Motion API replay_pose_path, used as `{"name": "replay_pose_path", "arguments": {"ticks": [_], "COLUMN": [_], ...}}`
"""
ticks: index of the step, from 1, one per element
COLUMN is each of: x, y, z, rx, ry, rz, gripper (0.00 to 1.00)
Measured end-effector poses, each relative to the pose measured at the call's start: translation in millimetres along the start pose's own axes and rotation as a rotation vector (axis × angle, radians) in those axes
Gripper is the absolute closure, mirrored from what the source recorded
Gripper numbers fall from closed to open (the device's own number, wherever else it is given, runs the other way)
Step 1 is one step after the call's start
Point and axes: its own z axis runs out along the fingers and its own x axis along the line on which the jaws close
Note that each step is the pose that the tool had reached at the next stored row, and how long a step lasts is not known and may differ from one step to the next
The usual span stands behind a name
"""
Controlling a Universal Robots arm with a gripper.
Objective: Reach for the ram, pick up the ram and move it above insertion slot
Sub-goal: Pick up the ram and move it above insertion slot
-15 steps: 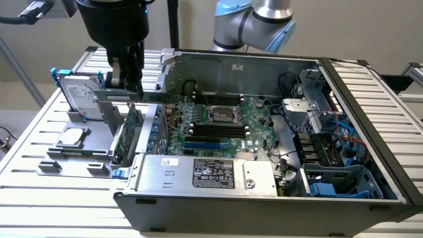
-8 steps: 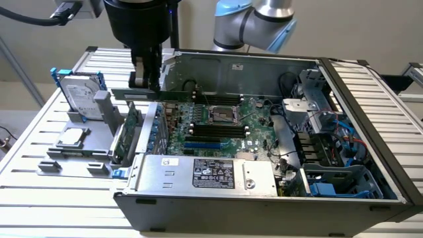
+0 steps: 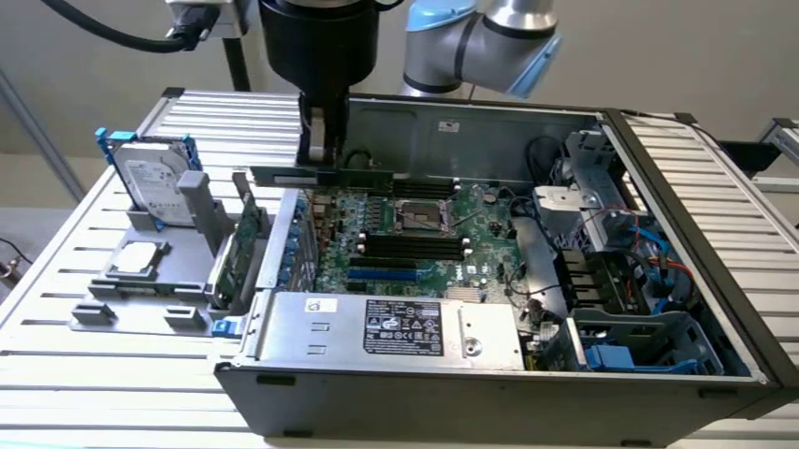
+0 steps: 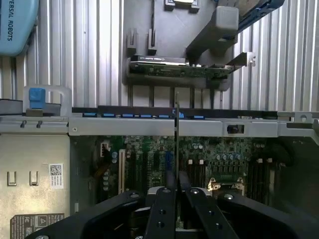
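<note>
Here, in the exterior view, we see the gripper (image 3: 327, 150) hanging over the open computer case (image 3: 500, 374), clenched on the ram (image 3: 322, 175), a thin green stick held level and clear of everything below. It sits above the motherboard's edge toward the exterior view's left, not yet over the insertion slot (image 3: 413, 245), one of the long black sockets lying side by side near the silver processor socket (image 3: 422, 215). An upright green card (image 3: 245, 245) stands in a grey holder on the table (image 3: 75, 281) outside the case.

In the wrist view we see the ram (image 4: 176, 124) edge-on, a thin line rising from between the black fingers (image 4: 162, 209) pinched around it, with the motherboard (image 4: 199, 159) beyond.

We judge reaching and lifting done; carrying the ram over its slot remains unfinished.
</note>
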Motion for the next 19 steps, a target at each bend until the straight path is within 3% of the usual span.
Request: {"name": "replay_pose_path", "arguments": {"ticks": [12,19], "x": [-7.1,-22.7], "y": [-47.9,-65.4], "z": [-0.6,3.3], "rx": [0.0,0.0], "ry": [-0.006,-0.0059], "rz": [0.0,0.0], "gripper": [0.87,0.87]}}
